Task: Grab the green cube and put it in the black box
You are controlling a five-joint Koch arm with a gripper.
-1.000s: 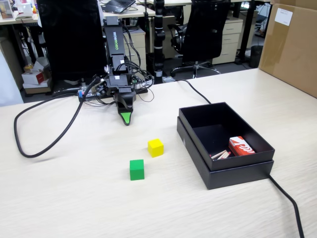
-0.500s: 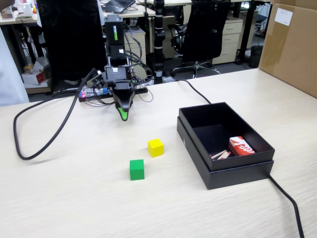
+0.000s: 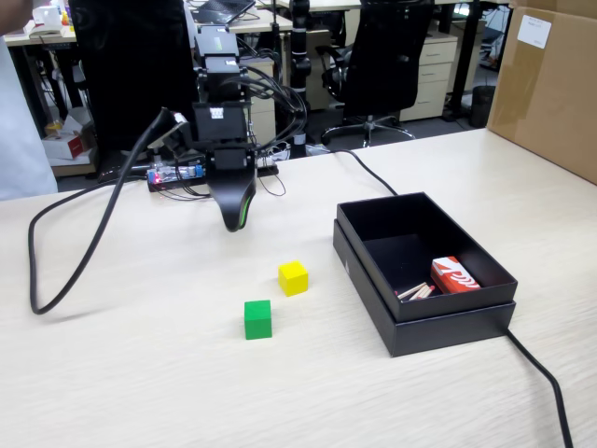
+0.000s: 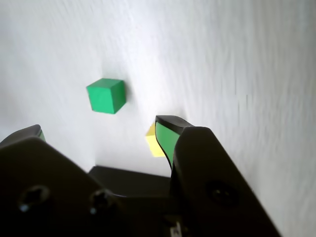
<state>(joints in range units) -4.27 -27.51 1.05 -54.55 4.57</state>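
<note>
The green cube [image 3: 257, 319] lies on the pale table, left of the black box [image 3: 448, 329]. In the wrist view the green cube [image 4: 106, 96] sits ahead of my gripper [image 4: 101, 128], a little beyond the gap between the jaws. The jaws stand wide apart with nothing between them, so the gripper is open. In the fixed view the gripper [image 3: 233, 222] hangs above the table, behind both cubes and apart from them. The black box is open at the top and stands to the right.
A yellow cube [image 3: 293, 277] sits close behind and right of the green one; the right finger partly hides the yellow cube [image 4: 152, 143]. A red-and-white packet [image 3: 454, 275] lies in the black box. A brown cardboard box [image 3: 550, 84] stands far right. Black cables [image 3: 75, 243] cross the table.
</note>
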